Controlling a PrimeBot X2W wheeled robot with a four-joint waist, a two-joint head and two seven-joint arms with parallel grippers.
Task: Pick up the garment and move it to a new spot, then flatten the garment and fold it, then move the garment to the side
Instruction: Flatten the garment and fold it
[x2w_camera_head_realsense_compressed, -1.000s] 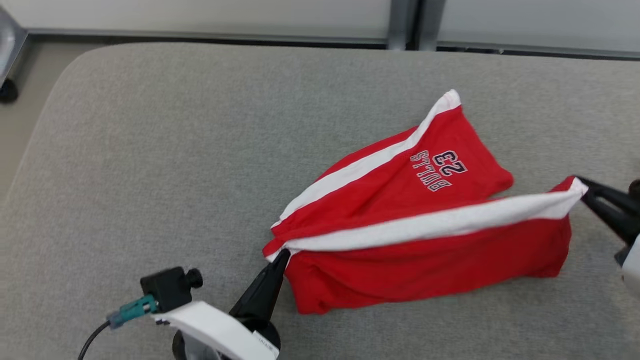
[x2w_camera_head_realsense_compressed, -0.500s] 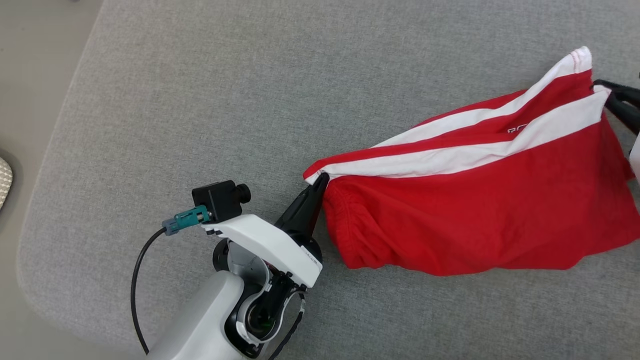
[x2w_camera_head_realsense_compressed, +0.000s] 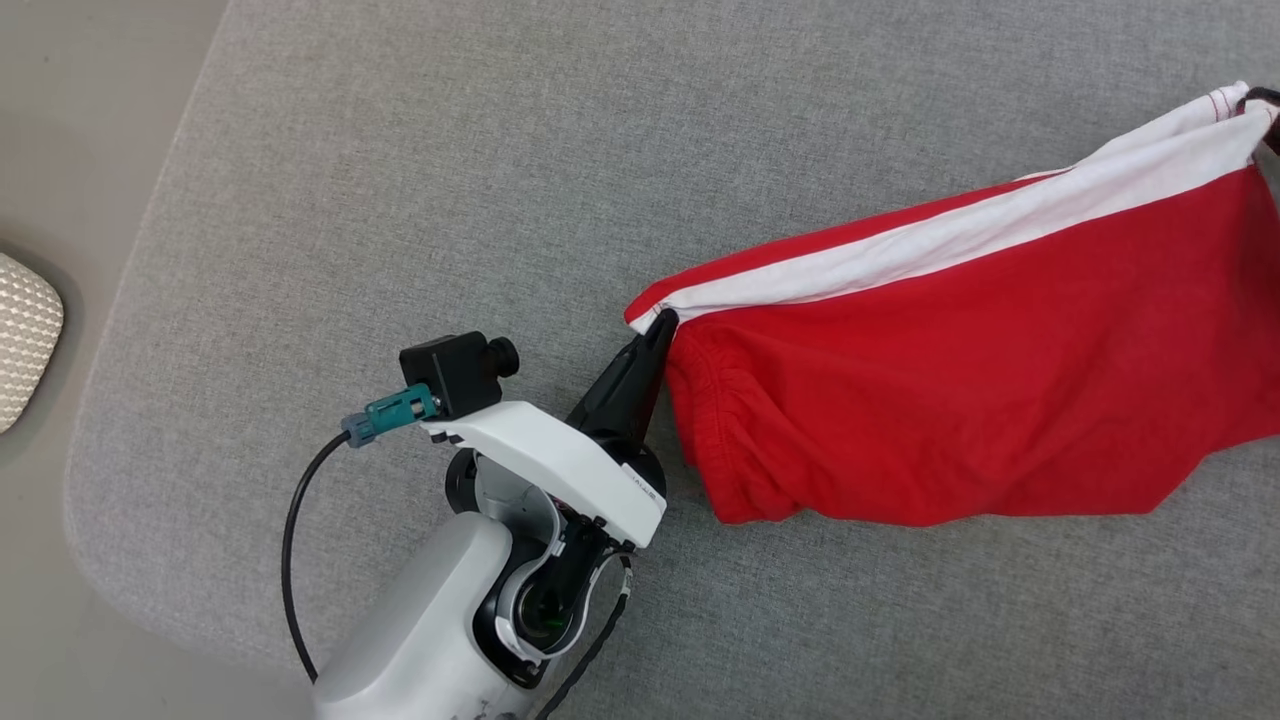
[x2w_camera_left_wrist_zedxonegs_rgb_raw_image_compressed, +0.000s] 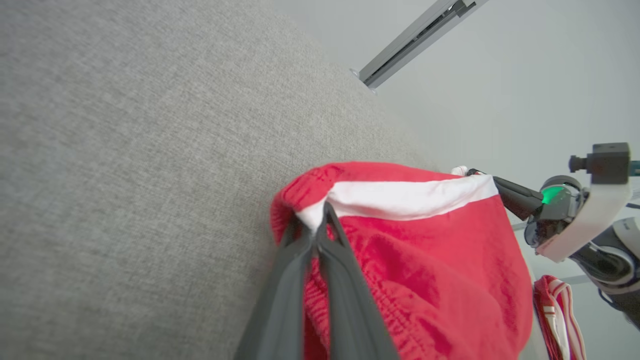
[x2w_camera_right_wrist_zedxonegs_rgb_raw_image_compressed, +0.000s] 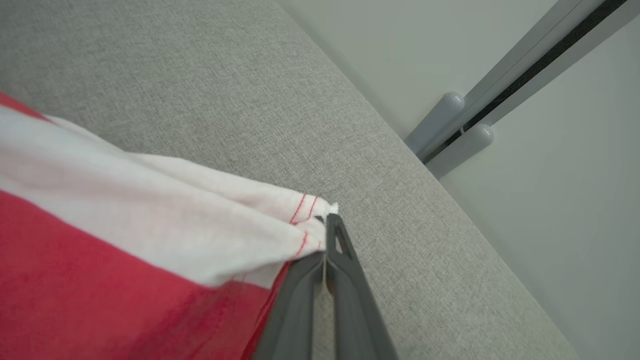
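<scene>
The garment (x2w_camera_head_realsense_compressed: 980, 350) is a pair of red shorts with a white side stripe, stretched between my two grippers above the grey cushioned surface (x2w_camera_head_realsense_compressed: 420, 190). My left gripper (x2w_camera_head_realsense_compressed: 662, 322) is shut on the garment's waistband corner, seen close in the left wrist view (x2w_camera_left_wrist_zedxonegs_rgb_raw_image_compressed: 322, 212) where the red cloth (x2w_camera_left_wrist_zedxonegs_rgb_raw_image_compressed: 420, 260) hangs to the right. My right gripper (x2w_camera_right_wrist_zedxonegs_rgb_raw_image_compressed: 330, 220) is shut on the white hem corner (x2w_camera_right_wrist_zedxonegs_rgb_raw_image_compressed: 280, 220) of the garment; in the head view its dark tip (x2w_camera_head_realsense_compressed: 1268, 100) shows at the right edge. The garment's lower part rests on the surface.
The grey surface ends in a rounded corner at the lower left (x2w_camera_head_realsense_compressed: 110, 500), with floor beyond and a pale textured object (x2w_camera_head_realsense_compressed: 22, 340) on it. A grey rail (x2w_camera_right_wrist_zedxonegs_rgb_raw_image_compressed: 500, 100) and pale wall lie past the far edge. Another red-and-white cloth (x2w_camera_left_wrist_zedxonegs_rgb_raw_image_compressed: 557, 315) lies beyond the garment.
The head camera has tilted down and shifted. Both grippers have stayed shut on the garment, which is now folded along its stripe, the printed leg hidden behind the front panel.
</scene>
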